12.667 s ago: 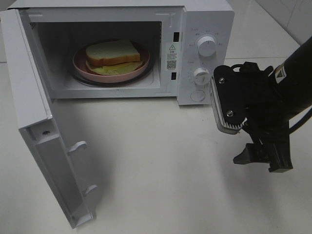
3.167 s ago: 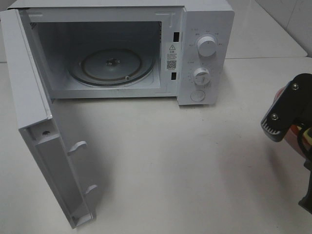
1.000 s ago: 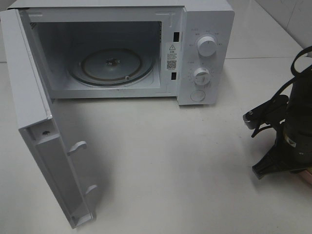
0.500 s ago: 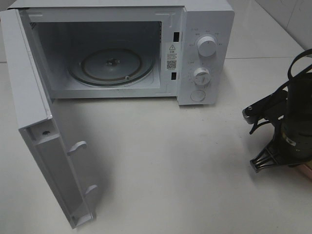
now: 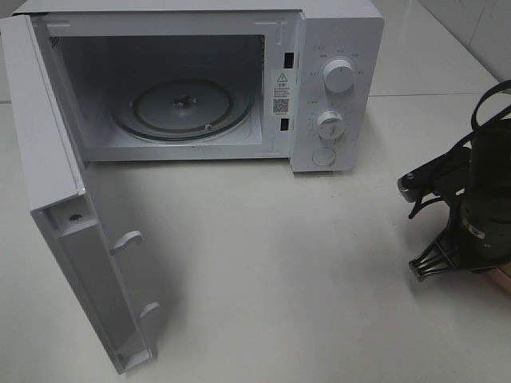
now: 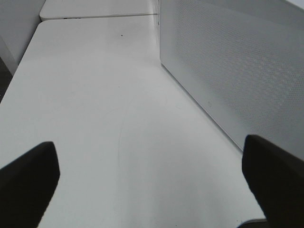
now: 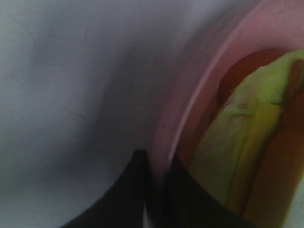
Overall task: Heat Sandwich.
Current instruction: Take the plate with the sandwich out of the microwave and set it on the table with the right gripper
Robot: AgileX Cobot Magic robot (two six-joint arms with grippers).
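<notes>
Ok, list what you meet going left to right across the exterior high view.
Open microwave door → glass turntable inside the cavity → warning sticker → the two control knobs, one above the other → right arm at the table's right edge, with a sliver of the pink plate showing beneath it.

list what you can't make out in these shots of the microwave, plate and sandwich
- Sandwich: right wrist view only, blurred and cut off; just the filling and the bread's brown crust show.
- Plate: high view shows only a sliver at the right edge, behind the right arm.
- Right gripper: shut on the plate's rim; in the high view the arm covers it.
- Microwave dial markings: too small to read.
- Left gripper: open, out of the high view.
</notes>
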